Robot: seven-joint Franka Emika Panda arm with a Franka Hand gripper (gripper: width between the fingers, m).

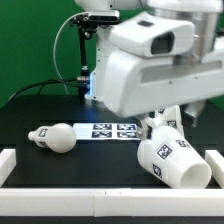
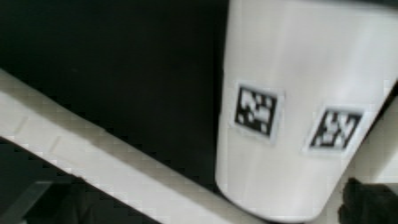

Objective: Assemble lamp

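The lamp shade (image 1: 172,160) lies on its side at the exterior view's right, tags showing. In the wrist view the shade (image 2: 302,100) fills the middle as a long white body with two tags. My gripper (image 1: 162,128) hangs just above the shade's near end, mostly hidden by the arm. In the wrist view the gripper (image 2: 214,205) is open, with dark fingers (image 2: 43,200) at the frame's corners and the shade's rounded end between them, apart from the left one. The bulb (image 1: 55,137) lies on the table at the exterior view's left. The base is partly in view behind the shade.
The marker board (image 1: 112,129) lies flat behind the bulb and shade. A white rail (image 1: 100,200) borders the black table at the front and sides; it runs beside the shade in the wrist view (image 2: 89,130). The big arm blocks the back right.
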